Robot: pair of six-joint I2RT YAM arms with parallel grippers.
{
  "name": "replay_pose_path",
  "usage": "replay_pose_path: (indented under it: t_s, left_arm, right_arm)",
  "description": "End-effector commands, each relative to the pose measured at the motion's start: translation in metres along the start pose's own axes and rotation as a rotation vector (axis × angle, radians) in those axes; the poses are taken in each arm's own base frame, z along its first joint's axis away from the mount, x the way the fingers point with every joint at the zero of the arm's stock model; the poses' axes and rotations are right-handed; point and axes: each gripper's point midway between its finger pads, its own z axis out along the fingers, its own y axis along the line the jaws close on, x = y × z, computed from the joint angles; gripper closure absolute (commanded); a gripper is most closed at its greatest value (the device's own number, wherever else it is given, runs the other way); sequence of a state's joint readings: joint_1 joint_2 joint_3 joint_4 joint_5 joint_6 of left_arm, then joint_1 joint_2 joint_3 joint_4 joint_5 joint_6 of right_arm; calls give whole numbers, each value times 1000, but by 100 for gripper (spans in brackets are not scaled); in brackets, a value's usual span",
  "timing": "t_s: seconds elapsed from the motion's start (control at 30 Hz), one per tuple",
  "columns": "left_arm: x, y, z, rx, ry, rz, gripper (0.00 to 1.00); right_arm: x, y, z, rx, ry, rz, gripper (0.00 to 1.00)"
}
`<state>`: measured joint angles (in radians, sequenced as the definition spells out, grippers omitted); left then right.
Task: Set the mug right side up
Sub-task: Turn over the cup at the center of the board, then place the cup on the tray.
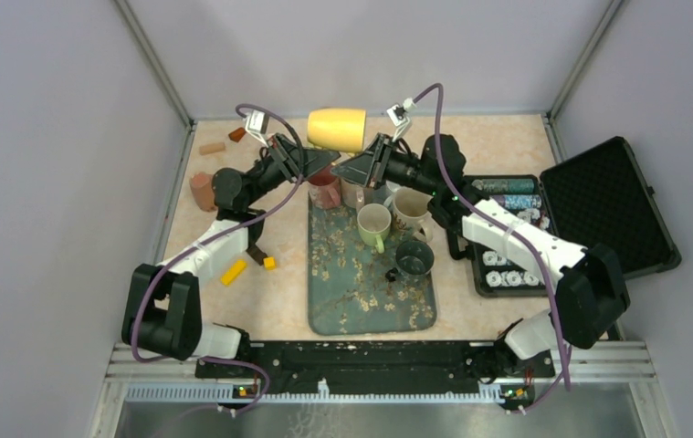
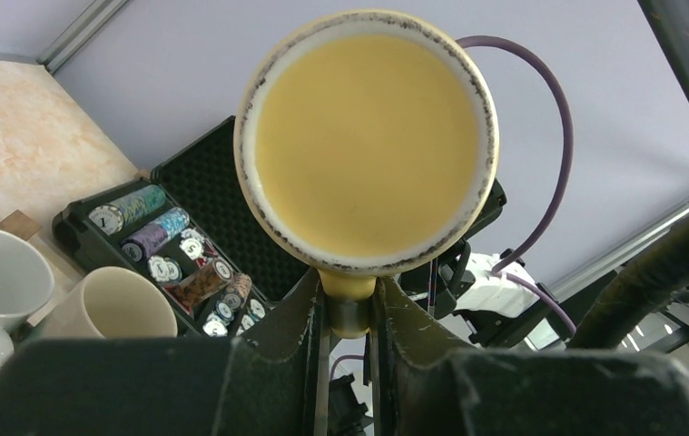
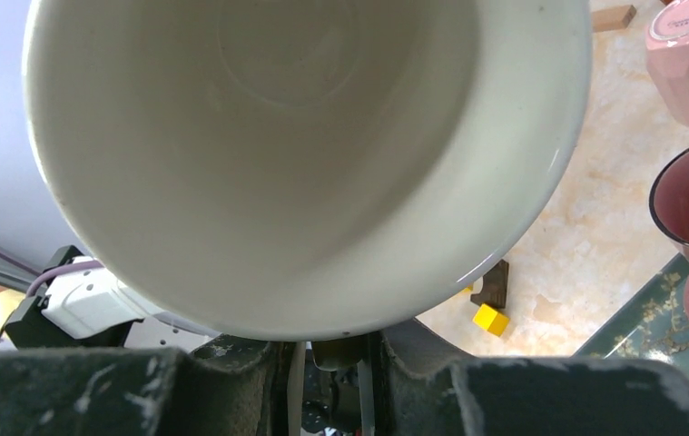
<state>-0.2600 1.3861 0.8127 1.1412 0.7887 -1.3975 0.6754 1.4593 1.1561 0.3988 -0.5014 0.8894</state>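
My left gripper [image 2: 348, 318] clamps the mug [image 1: 337, 129] by its handle [image 2: 348, 289], base just before me, so it lies sideways aloft for a handover. My right gripper [image 3: 331, 354] faces its mouth, jaws narrow just beneath it; whether they bite yet I cannot tell

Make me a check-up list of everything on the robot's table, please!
Surface: beige table, floral tray on it.
Job's things: yellow mug in the air, on its side.
Clutter: several mugs on the tray, pink cup, blocks, open chip case.
Grippers: left gripper pinches the mug's handle; right gripper at its rim, grip unclear.
Cables: purple cable runs along each arm.
Surroundings: grey walls.
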Motion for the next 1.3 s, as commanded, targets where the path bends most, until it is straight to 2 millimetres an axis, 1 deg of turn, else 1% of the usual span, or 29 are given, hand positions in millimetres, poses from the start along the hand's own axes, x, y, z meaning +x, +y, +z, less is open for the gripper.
replay_pose_path:
  t_s: [0.0,0.03,0.13,0.23,0.27,0.3,0.33,0.47,0.57,0.63,0.83,0.93,1.03,1.2,1.27]
  left_arm:
    - [9,-15,0,61,31,106,86]
    - [9,-15,0,54,32,111,81]
    - [9,-10,0,16,34,125,60]
    - [9,-3,-2,-41,40,146,33]
    - [10,-1,-3,-60,42,155,25]
    - [11,3,-4,-85,49,162,19]
    - [11,2,-5,-95,48,177,15]
    - [11,7,-12,-181,50,216,2]
    - [11,16,-21,-282,54,251,2]
    - [9,18,-29,-349,54,296,2]
    - [-1,21,-63,-559,29,458,2]
    - [-6,24,-86,-681,13,531,2]
    - [-15,33,-114,-838,-13,600,2]
    - [-25,48,-167,-1105,-74,649,2]
    - [-25,54,-184,-1189,-80,653,2]
  right_arm:
    - [-27,23,-6,-47,-94,-88,100]
    - [-27,23,-7,-43,-93,-91,100]
    - [-26,18,-7,-17,-87,-103,100]
    - [-25,14,-9,8,-84,-116,100]
    - [-24,12,-10,16,-80,-120,100]
    - [-23,12,-11,22,-79,-126,100]
    - [-23,11,-11,29,-77,-129,100]
    - [-21,4,-14,75,-62,-143,100]
    - [-17,-3,-14,121,-39,-159,100]
    - [-14,-8,-16,155,-25,-174,100]
    - [7,-25,-19,255,53,-227,100]
    - [25,-30,-16,315,130,-260,100]
    - [41,-35,-14,379,189,-301,100]
    - [71,-53,-14,465,298,-304,100]
    - [82,-61,-13,503,336,-313,100]
